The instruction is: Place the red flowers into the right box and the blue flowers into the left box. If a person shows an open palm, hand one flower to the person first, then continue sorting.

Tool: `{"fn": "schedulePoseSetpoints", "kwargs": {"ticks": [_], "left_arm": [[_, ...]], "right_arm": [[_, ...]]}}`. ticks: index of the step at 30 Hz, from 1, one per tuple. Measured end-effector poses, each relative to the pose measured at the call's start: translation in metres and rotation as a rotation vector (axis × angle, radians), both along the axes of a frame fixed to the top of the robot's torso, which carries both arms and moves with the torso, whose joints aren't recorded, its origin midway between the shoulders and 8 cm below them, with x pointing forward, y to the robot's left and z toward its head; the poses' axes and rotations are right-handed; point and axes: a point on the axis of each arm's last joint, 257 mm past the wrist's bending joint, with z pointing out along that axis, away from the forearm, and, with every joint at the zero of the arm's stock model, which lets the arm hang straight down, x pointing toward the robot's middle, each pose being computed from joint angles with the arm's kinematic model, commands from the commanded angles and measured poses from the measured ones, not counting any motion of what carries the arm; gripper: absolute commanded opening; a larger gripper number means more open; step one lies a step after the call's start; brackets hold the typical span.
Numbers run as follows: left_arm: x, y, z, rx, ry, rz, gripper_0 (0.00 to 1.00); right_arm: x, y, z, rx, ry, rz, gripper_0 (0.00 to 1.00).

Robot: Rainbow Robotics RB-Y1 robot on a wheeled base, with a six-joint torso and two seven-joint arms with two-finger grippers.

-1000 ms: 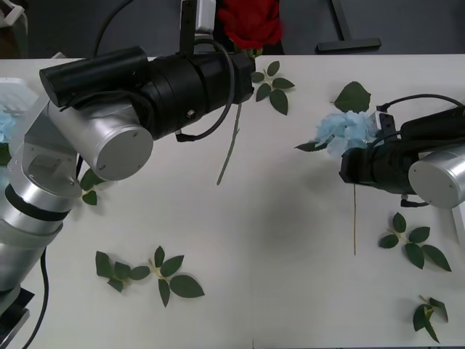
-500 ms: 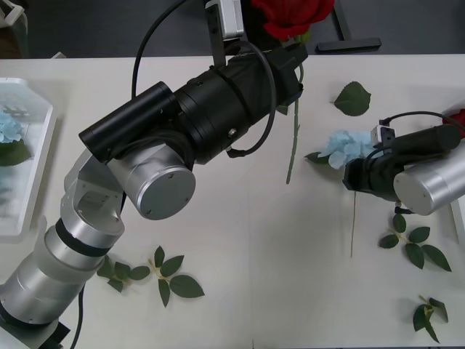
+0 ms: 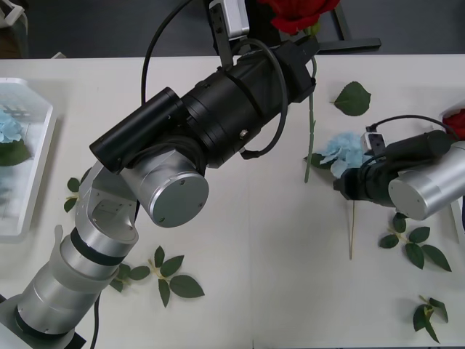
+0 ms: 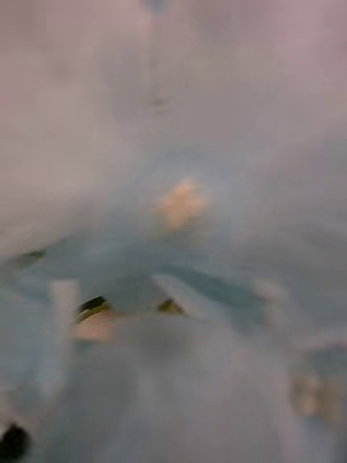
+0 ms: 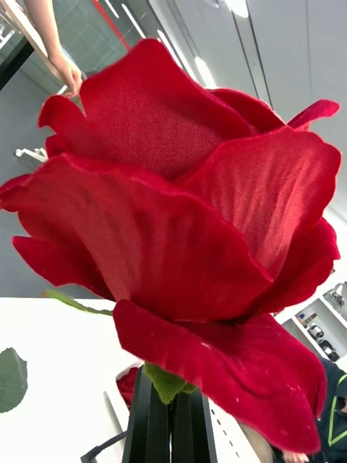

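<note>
My left gripper [image 3: 308, 45] reaches across the table's far middle, shut on a red flower [image 3: 298, 13] just under its bloom. The stem [image 3: 310, 138] hangs down over the table. In the left wrist view the bloom [image 5: 181, 239] looms above the black fingers [image 5: 155, 427] clamped on the stem. My right gripper [image 3: 346, 180] is pressed against a blue flower [image 3: 338, 151] lying on the table; its pale petals [image 4: 173, 289] sit right against the right wrist camera. The left box [image 3: 33, 211] holds a blue flower [image 3: 9, 129]. Another red flower [image 3: 456, 122] lies at the right box [image 3: 459, 218].
Loose green leaf sprigs lie on the white table: one near the far edge [image 3: 353, 99], some at the front left [image 3: 163, 275], others at the right [image 3: 414, 243] and front right [image 3: 429, 313]. The left arm's bulky forearm [image 3: 211, 116] spans the table's middle.
The left arm has swung right, carrying the red flower from the far middle-left toward the right. The right arm has shifted slightly nearer and left, staying against the blue flower.
</note>
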Motion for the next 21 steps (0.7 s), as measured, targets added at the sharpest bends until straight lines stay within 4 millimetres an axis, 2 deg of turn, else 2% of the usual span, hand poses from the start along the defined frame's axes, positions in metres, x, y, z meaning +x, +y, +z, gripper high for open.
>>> {"fn": "schedulePoseSetpoints", "kwargs": {"ticks": [4, 10, 14, 19, 21], "left_arm": [[0.0, 0.001, 0.003, -0.007, -0.009, 0.004, 0.0], [0.0, 0.001, 0.003, -0.008, -0.01, 0.004, 0.0], [0.0, 0.001, 0.003, -0.012, -0.007, 0.001, 0.0], [-0.001, 0.002, 0.006, -0.025, -0.009, -0.001, 0.0], [-0.001, 0.002, 0.006, -0.027, -0.01, -0.001, 0.0]], "right_arm": [[-0.01, 0.01, 0.014, -0.004, 0.014, 0.15, 0.88], [-0.027, 0.029, 0.057, 0.069, 0.008, 0.366, 0.88], [-0.046, 0.042, 0.095, 0.138, 0.007, 0.559, 0.88], [-0.075, 0.073, 0.161, 0.43, 0.02, 0.633, 0.88], [-0.08, 0.08, 0.178, 0.473, 0.006, 0.684, 0.88]]}}
